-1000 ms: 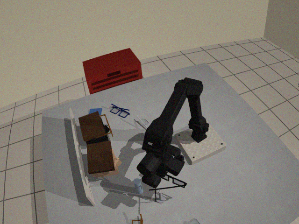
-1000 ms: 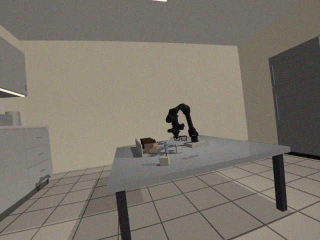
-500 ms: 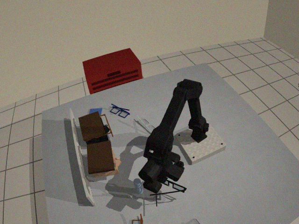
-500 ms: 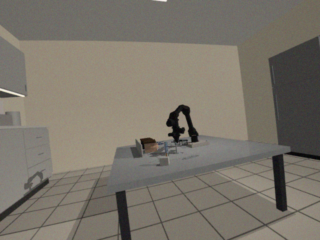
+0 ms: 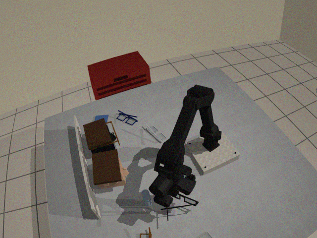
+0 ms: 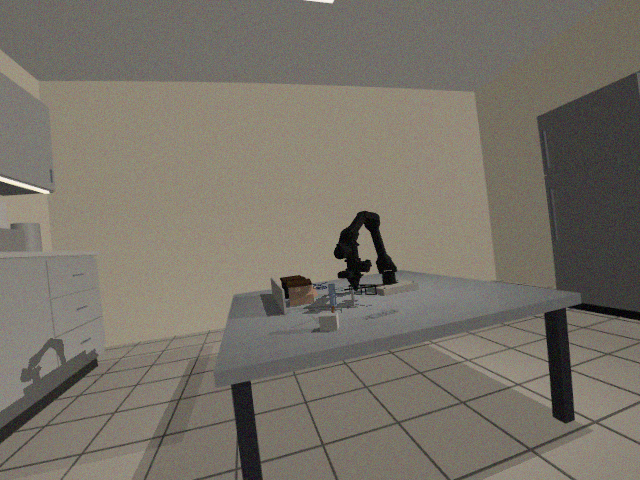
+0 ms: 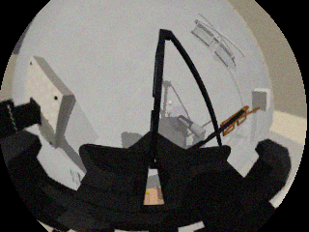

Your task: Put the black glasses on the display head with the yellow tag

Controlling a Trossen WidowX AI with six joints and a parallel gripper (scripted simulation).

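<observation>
Arm folded sharply at the elbow, forearm sloping down from its white base plate toward the table's near edge, wrist pointed downward. Gripper pinches the black glasses (temples spread, frame hanging low over the grey table), well apart from the two brown-haired display heads by the white panel. Yellow tag not discernible; blue glasses lie beyond the heads.

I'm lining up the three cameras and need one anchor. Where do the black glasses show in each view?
Top: black glasses low and centre, held in the shut hand, just off the arm's tip.
Exterior: small dark frame mid-picture, just right of the arm's tip.
Wrist: dark temples arching up from the centre.
Shared landmark: the arm's white base plate on the table.
</observation>
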